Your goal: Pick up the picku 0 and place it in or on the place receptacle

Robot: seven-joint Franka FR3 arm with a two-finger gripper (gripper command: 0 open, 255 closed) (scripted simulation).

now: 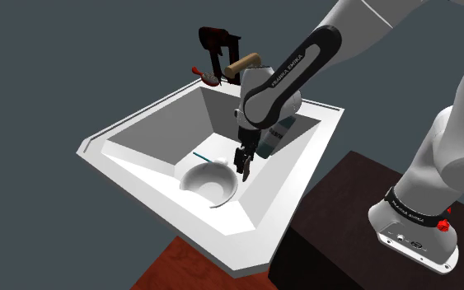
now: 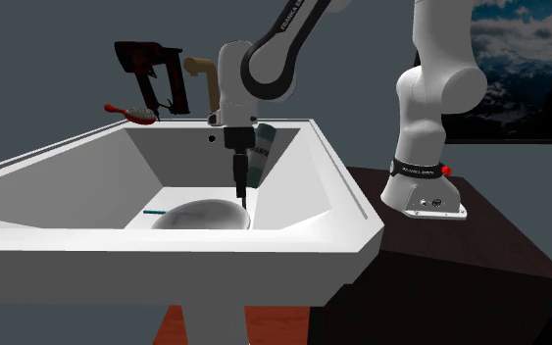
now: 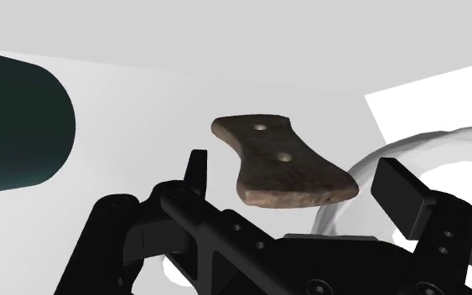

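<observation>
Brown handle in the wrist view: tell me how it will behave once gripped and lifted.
The brown handle looks flat and stiff, with two rivet-like dots, so it probably won't bend. Its sides curve inward, so the open gripper could slip along them. Nothing is attached beyond its near end, but it might hang unevenly.

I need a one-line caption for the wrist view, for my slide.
Open pincer flanking a brown two-rivet handle, with a white bowl and a dark teal cylinder nearby.
</observation>
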